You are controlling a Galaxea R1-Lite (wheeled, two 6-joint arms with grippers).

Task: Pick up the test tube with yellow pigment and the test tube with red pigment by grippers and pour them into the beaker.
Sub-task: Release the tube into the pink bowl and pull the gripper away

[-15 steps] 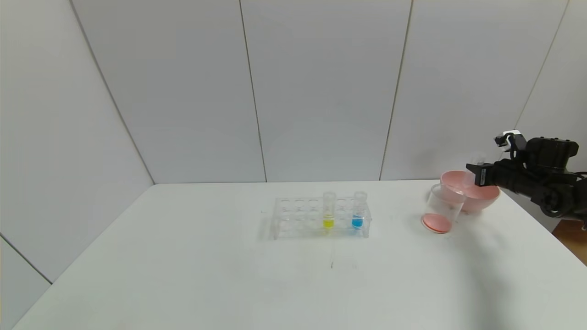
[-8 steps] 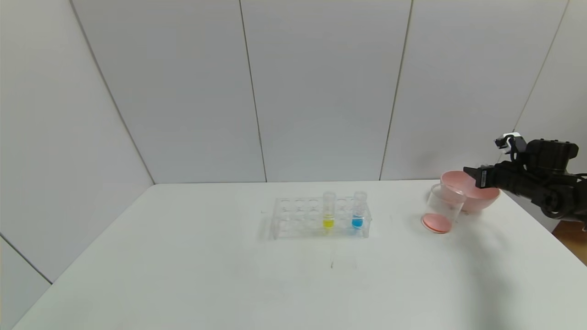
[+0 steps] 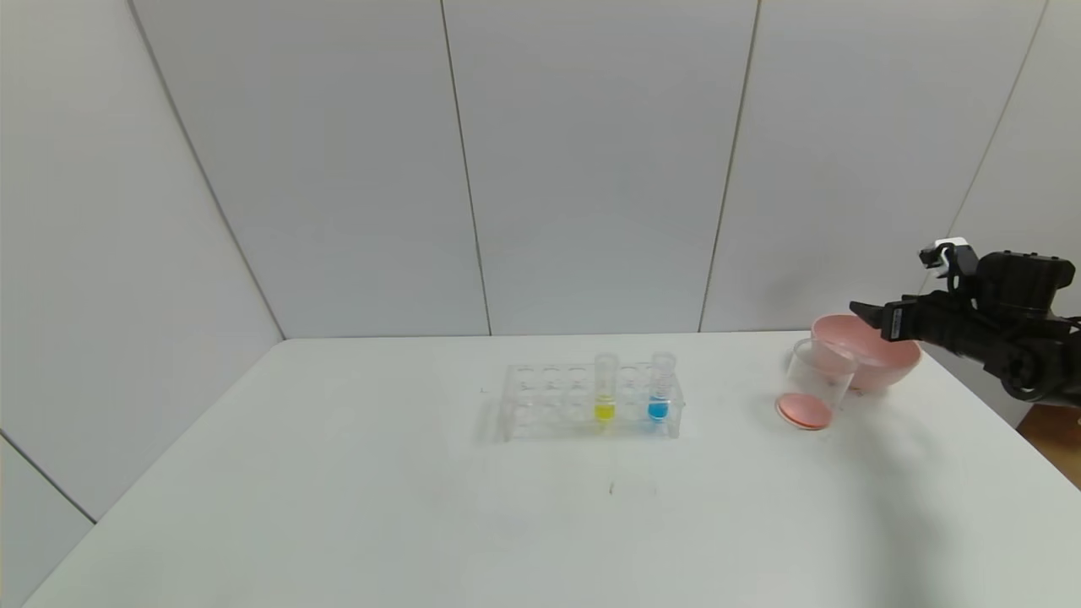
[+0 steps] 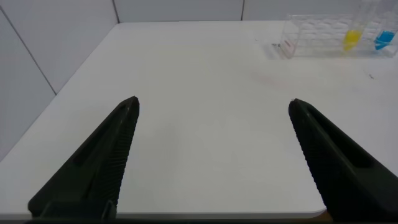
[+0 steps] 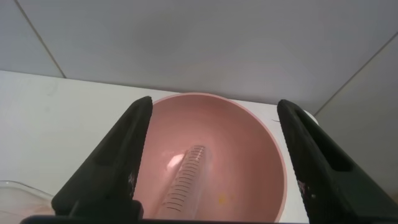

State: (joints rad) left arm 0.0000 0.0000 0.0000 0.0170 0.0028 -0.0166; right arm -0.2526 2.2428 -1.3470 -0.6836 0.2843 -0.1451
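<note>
1. Black and spread wide, the left gripper (image 4: 211,155) shows you only its own wrist view: it holds nothing and hangs over the bare near-left part of the white table (image 3: 338,507).
2. Look to the clear tube rack (image 3: 591,401) mid-table. The test tube with yellow pigment (image 3: 605,390) stands upright in it, slim and clear, with a little bright yellow liquid at its rounded bottom. A blue-liquid tube (image 3: 660,388) stands just to its right in the same rack.
3. Further right you see the beaker (image 3: 812,385), a clear straight-sided cup with a red-orange layer on its bottom, touching or nearly touching the pink bowl (image 3: 870,359) behind it.
4. The test tube with red pigment (image 5: 186,180) lies tilted inside that bowl, clear, graduated and emptied.
5. The right gripper (image 3: 870,314) hovers over the bowl, its fingers (image 5: 112,168) parted wide and gripping nothing.
</note>
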